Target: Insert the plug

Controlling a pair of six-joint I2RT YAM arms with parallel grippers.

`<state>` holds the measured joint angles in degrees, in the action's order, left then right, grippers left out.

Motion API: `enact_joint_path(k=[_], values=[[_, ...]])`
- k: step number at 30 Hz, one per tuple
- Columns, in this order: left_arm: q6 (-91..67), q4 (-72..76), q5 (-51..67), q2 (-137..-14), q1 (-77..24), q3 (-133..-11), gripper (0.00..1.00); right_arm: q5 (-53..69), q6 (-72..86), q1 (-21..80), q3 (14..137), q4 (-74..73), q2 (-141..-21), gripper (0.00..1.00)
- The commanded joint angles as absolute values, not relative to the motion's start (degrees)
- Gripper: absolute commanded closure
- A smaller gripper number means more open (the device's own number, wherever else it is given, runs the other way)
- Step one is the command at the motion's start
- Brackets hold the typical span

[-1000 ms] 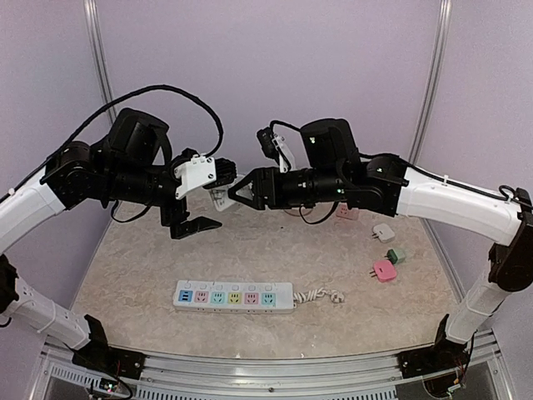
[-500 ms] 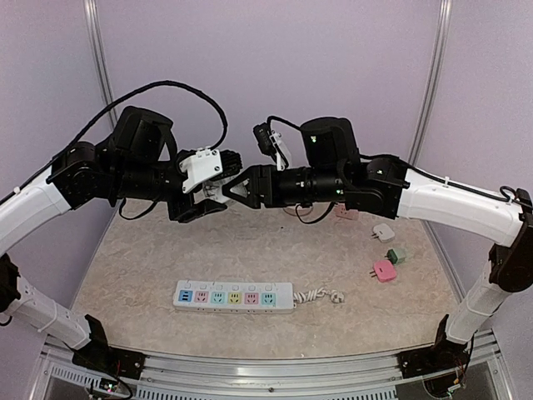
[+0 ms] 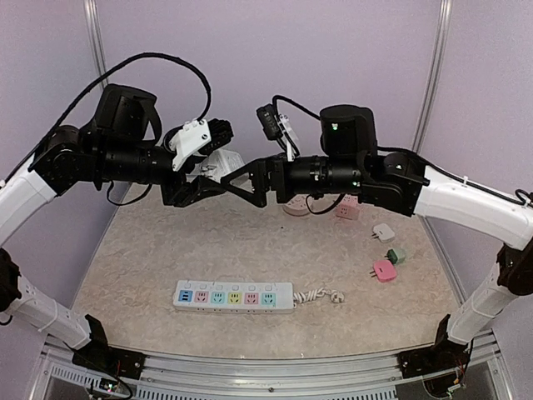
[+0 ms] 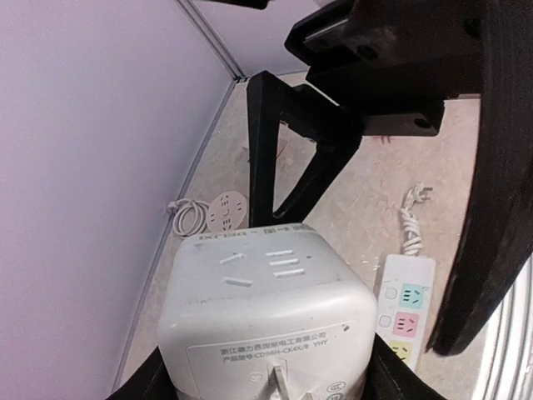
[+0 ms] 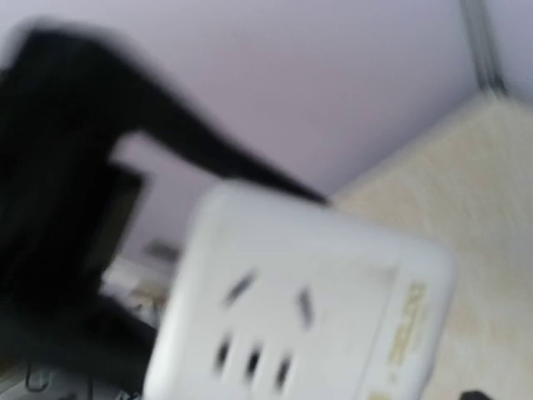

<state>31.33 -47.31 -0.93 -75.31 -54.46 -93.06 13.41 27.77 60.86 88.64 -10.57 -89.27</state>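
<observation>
The plug (image 3: 222,161) is a white cube adapter with metal prongs, held in the air above the back of the table. My left gripper (image 3: 210,180) is shut on it; in the left wrist view the plug (image 4: 266,304) fills the space between the jaws of the left gripper (image 4: 271,385), prongs toward the camera. My right gripper (image 3: 243,182) stands open right in front of the cube with its fingers spread apart. The right wrist view shows the plug (image 5: 300,300) blurred and close. The white power strip (image 3: 233,297) with coloured sockets lies near the front.
A pink plug (image 3: 384,270), a green plug (image 3: 396,255) and a small white plug (image 3: 382,232) lie at the right. A pink socket block (image 3: 346,212) and a round white socket (image 3: 296,206) with cord sit behind the arms. The power strip (image 4: 404,308) shows below the left wrist.
My left gripper has closed on the white plug and lifted slightly. My right gripper has opened, let go of the plug and risen a little.
</observation>
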Motion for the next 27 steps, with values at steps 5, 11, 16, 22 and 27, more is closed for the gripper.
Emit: enact_joint_path(k=[5,11,16,22,27], values=[[15.51,-53.04,25.57,-76.00,-54.74,-107.69,1.00,26.15,7.85,61.84,75.76,11.59,-76.28,0.00],[10.38,-51.17,34.17,-76.89,-54.76,-110.19,1.00,32.48,14.54,61.89,75.02,23.87,-79.27,0.03],[10.20,-50.90,35.30,-77.15,-54.76,-109.74,1.00,30.21,16.22,63.22,75.46,26.85,-81.92,0.09],[10.26,-50.77,35.35,-77.60,-54.77,-109.99,1.00,31.43,16.67,63.85,77.39,26.55,-84.12,0.43],[13.01,-52.35,33.16,-77.28,-54.76,-109.33,1.00,32.29,17.49,63.84,77.22,25.40,-83.44,0.99]])
